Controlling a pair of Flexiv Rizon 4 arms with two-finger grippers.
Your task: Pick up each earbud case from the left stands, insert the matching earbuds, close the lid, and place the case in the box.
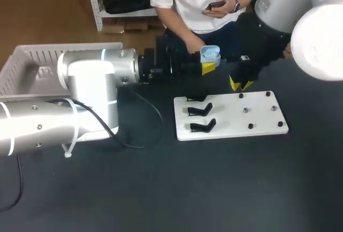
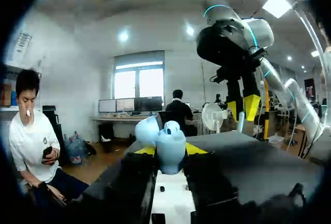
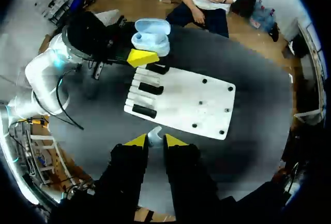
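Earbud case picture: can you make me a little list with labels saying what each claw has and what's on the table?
left claw: shut on the light-blue earbud case, lid open, held up off the table
right claw: shut on a small pale earbud, above the table near the white board
white board: three black stands, none holding a case
box: white, behind the left arm

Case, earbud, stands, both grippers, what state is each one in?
Case: lid open, held off the table.
Left gripper: shut on case.
Earbud: gripped, not yet in case.
Right gripper: shut on earbud.
Stands: all three empty.
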